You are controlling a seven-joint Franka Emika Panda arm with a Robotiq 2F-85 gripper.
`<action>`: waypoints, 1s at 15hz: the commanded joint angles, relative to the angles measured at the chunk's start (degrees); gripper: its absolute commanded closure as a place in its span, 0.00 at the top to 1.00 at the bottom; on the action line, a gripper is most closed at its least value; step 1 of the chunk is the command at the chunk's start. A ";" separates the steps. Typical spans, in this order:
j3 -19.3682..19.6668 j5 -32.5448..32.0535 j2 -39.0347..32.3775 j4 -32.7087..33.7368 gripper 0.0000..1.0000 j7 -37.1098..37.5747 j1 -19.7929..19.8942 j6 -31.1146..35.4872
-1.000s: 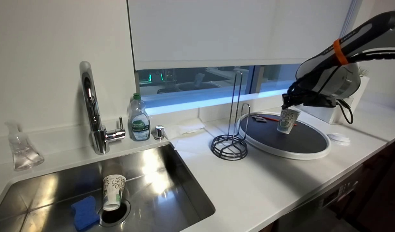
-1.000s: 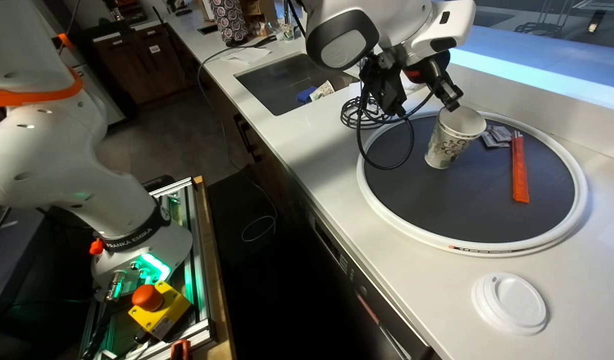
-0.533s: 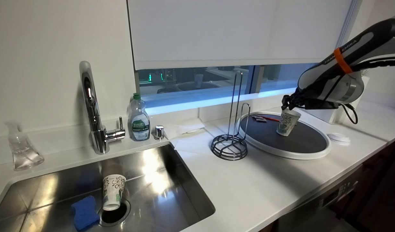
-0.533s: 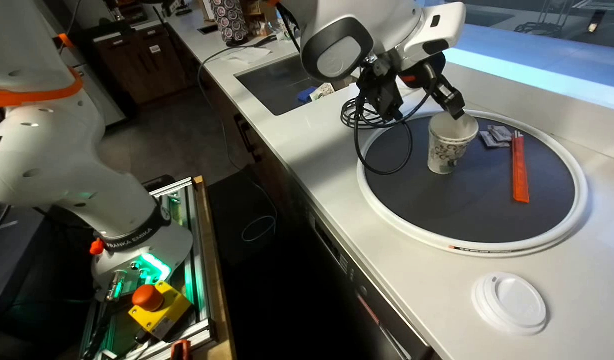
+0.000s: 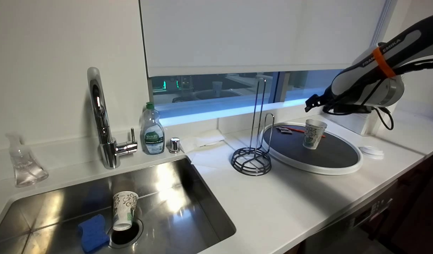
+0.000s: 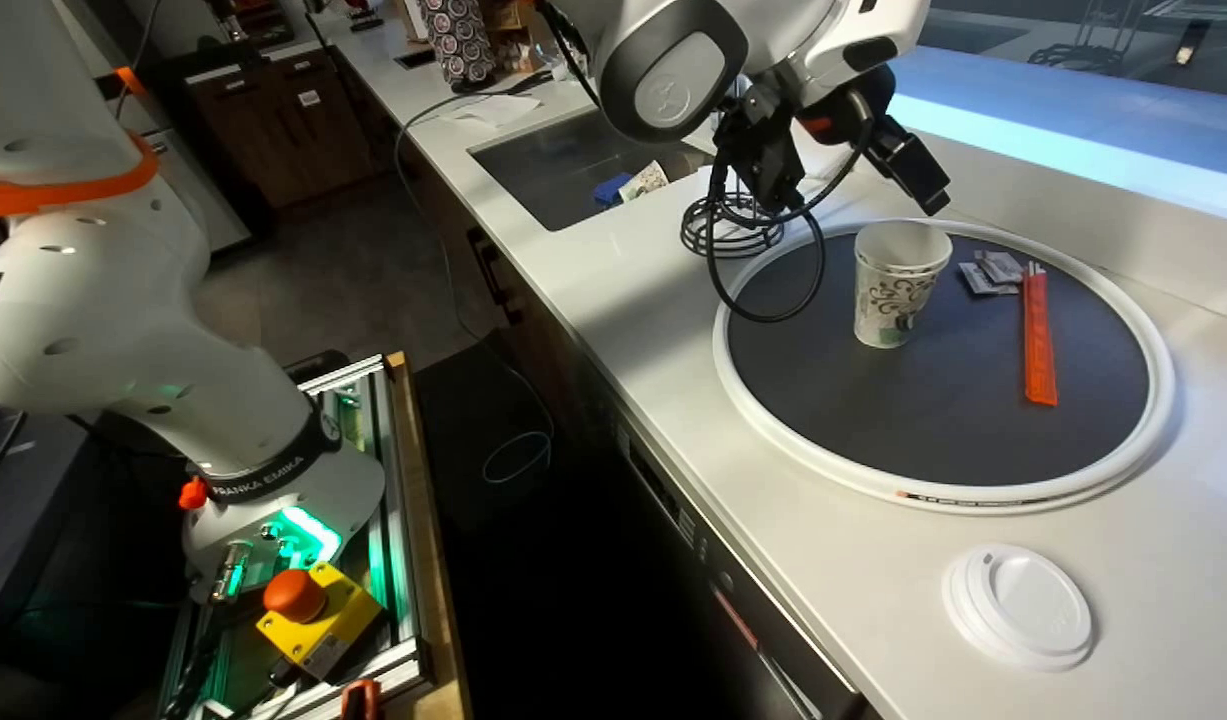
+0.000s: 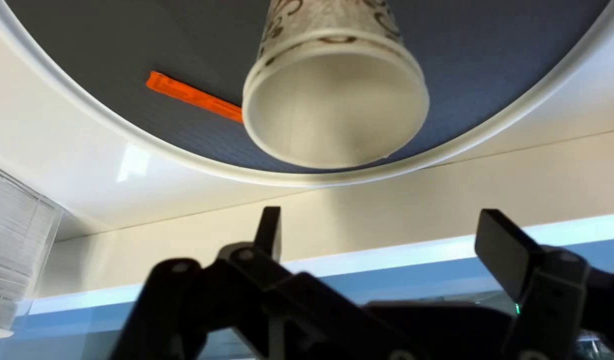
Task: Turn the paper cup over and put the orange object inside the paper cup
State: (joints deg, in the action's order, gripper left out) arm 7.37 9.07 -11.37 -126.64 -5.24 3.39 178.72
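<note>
Above the round tray (image 6: 933, 430): gripper (image 7: 379, 232) wide and empty, orange object (image 6: 1039, 345) next to fetch

Found the paper cup (image 6: 895, 290) upright on the tray, mouth up. Found the orange object lying flat on the same tray, outside the cup, with one end just beside the sachets (image 6: 991, 272). Noted the gripper with fingers well apart and nothing between, near the cup rim, not touching. Judged the turning-over as done, the fetch as the step in hand.

Proposed method:
1. Raise first, then swing across, keeping the hanging cable (image 6: 768, 320) off the cup; probably light and easily knocked.
2. Rotate to set the fingers astride the narrow width of the orange object.
3. Come down almost to the tray, then narrow gently. Grip toward the end away from the sachets, to leave the other end free for entering first and to avoid pinching a sachet.
4. Tip toward vertical only above the cup mouth; lower without pressing on the rim.

Hard to read:
- Can see a second edge just under the rim; cannot tell whether from nested cups.
- Cannot make out the cup floor, nor the base, cut off at the top of the wrist view.
- Lost behind the cup in the wrist view: one end of the orange object (image 5: 298, 130); partly hidden likewise in an exterior view.
- Too small to identify: pale tips at the sachet end.
</note>
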 commanded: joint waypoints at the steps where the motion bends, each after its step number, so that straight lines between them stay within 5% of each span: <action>1: -0.16 -1.85 2.75 -0.51 1.00 3.80 0.73 -1.84; 6: 3.18 -1.29 3.80 2.99 1.00 9.44 -0.50 -8.83; 12: 7.47 -6.48 -0.10 14.12 1.00 26.61 -1.24 -28.52; 15: 6.50 -9.08 -3.57 20.54 1.00 35.09 0.17 -37.36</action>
State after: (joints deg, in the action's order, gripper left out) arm 13.63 2.89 -10.44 -112.88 21.62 3.45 148.57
